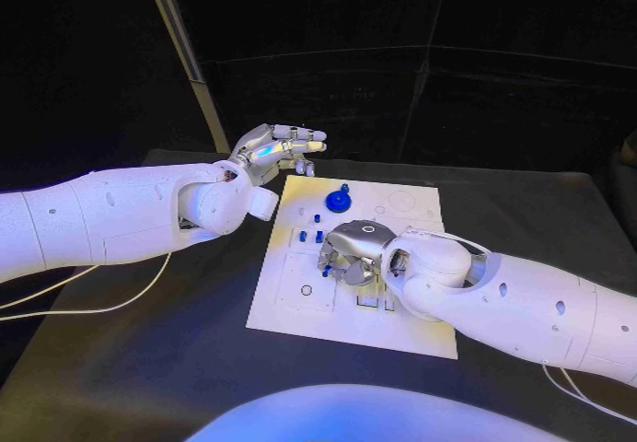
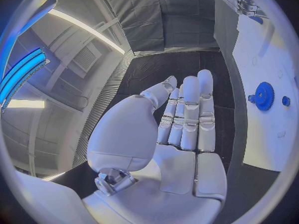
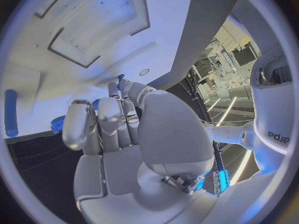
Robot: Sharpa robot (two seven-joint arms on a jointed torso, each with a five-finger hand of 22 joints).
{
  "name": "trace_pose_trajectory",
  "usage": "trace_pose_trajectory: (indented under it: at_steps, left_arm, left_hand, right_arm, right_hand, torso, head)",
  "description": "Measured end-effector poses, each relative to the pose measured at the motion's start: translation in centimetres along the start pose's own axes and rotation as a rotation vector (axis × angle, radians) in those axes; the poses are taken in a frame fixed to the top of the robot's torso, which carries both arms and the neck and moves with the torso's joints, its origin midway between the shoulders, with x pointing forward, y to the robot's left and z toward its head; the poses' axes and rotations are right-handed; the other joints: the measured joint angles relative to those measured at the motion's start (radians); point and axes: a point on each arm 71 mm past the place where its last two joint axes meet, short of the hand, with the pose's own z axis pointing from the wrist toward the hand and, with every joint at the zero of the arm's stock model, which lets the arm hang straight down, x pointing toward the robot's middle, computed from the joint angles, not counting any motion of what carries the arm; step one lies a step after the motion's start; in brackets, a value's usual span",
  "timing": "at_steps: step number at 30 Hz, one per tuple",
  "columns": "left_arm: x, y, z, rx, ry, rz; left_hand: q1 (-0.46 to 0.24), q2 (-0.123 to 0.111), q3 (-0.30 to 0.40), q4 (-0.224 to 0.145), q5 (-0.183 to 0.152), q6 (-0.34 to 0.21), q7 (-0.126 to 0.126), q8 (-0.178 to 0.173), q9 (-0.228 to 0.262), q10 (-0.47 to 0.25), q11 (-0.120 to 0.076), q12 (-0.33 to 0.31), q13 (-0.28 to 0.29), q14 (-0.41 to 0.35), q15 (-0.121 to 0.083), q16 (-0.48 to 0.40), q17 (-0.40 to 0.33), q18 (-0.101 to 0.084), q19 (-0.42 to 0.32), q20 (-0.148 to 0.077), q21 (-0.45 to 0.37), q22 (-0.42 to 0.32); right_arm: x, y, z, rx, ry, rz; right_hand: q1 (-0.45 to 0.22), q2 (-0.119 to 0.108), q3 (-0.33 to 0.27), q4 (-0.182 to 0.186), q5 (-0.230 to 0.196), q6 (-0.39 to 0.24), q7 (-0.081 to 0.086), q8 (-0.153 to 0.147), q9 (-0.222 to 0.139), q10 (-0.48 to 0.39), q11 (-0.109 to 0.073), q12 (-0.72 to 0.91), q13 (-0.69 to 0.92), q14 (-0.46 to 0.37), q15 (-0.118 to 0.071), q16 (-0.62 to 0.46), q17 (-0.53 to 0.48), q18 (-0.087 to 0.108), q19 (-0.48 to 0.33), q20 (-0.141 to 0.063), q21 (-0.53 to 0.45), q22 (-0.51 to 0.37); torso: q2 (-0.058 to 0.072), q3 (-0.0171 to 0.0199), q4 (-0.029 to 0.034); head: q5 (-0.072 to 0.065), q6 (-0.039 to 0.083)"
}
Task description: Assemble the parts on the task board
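Observation:
The white task board (image 1: 299, 308) lies mid-table. A blue gear (image 1: 339, 200) stands near its far edge, with small blue pegs (image 1: 316, 236) just in front of it. My right hand (image 1: 356, 253) hovers low over the board's middle, fingers curled down. In the right wrist view a small blue part (image 3: 119, 80) sits pinched between its thumb and a fingertip. My left hand (image 1: 276, 147) is raised beyond the board's far left corner, fingers stretched out and holding nothing. The left wrist view shows the gear (image 2: 264, 95) and the board (image 2: 261, 134) off to the side of that hand (image 2: 187, 114).
A metal pole (image 1: 189, 64) rises behind my left hand. Cables (image 1: 80, 304) trail over the black table (image 1: 159, 368) on the left. The board's near half carries shallow recesses (image 1: 306, 290). Another blue peg (image 3: 10, 112) lies on the board in the right wrist view.

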Motion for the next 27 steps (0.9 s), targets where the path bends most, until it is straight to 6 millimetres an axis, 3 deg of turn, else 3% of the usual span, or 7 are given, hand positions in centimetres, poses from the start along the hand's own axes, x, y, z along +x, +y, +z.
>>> trace_pose_trajectory:
  at_steps: [10, 20, 21, 27]
  left_arm:
    - [-0.03, 0.01, 0.01, -0.001, 0.001, -0.001]
    - [-0.12, 0.01, 0.0, -0.004, 0.003, -0.003]
    - [-0.16, 0.01, 0.0, -0.004, 0.003, -0.003]
    - [-0.27, 0.02, -0.02, -0.007, 0.004, -0.003]
  left_hand:
    - [0.0, 0.0, 0.0, 0.0, 0.0, 0.0, 0.0, 0.0, 0.0, 0.0, 0.0, 0.0, 0.0, 0.0, 0.0, 0.0, 0.0, 0.0, 0.0, 0.0, 0.0, 0.0]
    - [0.0, 0.0, 0.0, 0.0, 0.0, 0.0, 0.0, 0.0, 0.0, 0.0, 0.0, 0.0, 0.0, 0.0, 0.0, -0.004, -0.001, 0.0, 0.0, 0.0, -0.004, -0.001]
    - [0.0, 0.0, 0.0, 0.0, 0.0, 0.0, 0.0, 0.0, 0.0, 0.0, 0.0, 0.0, 0.0, 0.0, 0.0, -0.004, -0.001, 0.0, 0.0, 0.0, -0.004, -0.001]
    - [0.0, 0.0, 0.0, 0.0, 0.0, 0.0, 0.0, 0.0, 0.0, 0.0, 0.0, 0.0, -0.001, 0.0, 0.0, -0.004, -0.001, 0.0, 0.0, 0.0, -0.004, -0.001]
  right_arm:
    - [0.5, 0.62, 0.17, -0.01, 0.008, -0.024]
    - [0.62, 0.6, 0.13, -0.003, -0.009, -0.035]
    - [0.65, 0.56, 0.1, -0.001, -0.014, -0.035]
    - [0.35, 0.19, -0.25, 0.007, -0.062, -0.032]
  right_hand:
    - [-0.024, -0.007, -0.003, -0.003, 0.0, -0.004, 0.007, -0.003, -0.002, -0.002, 0.002, -0.012, 0.003, 0.0, 0.0, 0.0, -0.008, 0.0, -0.006, 0.006, 0.0, -0.006]
    - [-0.07, -0.043, -0.033, -0.001, 0.012, -0.079, 0.036, -0.009, -0.009, -0.127, 0.036, -0.072, -0.007, -0.035, 0.027, -0.134, -0.173, 0.002, -0.103, 0.027, -0.089, -0.16]
    - [-0.07, -0.043, -0.038, -0.001, 0.012, -0.088, 0.037, -0.009, -0.009, -0.141, 0.039, -0.073, -0.006, -0.04, 0.029, -0.149, -0.19, 0.016, -0.114, 0.03, -0.101, -0.177]
    - [-0.075, -0.049, -0.06, -0.003, 0.012, -0.131, 0.037, -0.009, -0.009, -0.181, 0.044, -0.057, 0.001, -0.047, 0.036, -0.2, -0.252, 0.016, -0.138, 0.037, -0.143, -0.236]
  torso:
    - [0.0, 0.0, 0.0001]
    - [0.0, 0.0, 0.0001]
    - [0.0, 0.0, 0.0001]
    - [0.0, 0.0006, 0.0001]
  head:
    - [0.001, 0.0]
    - [0.001, 0.001]
    - [0.001, 0.001]
    - [-0.001, 0.004]
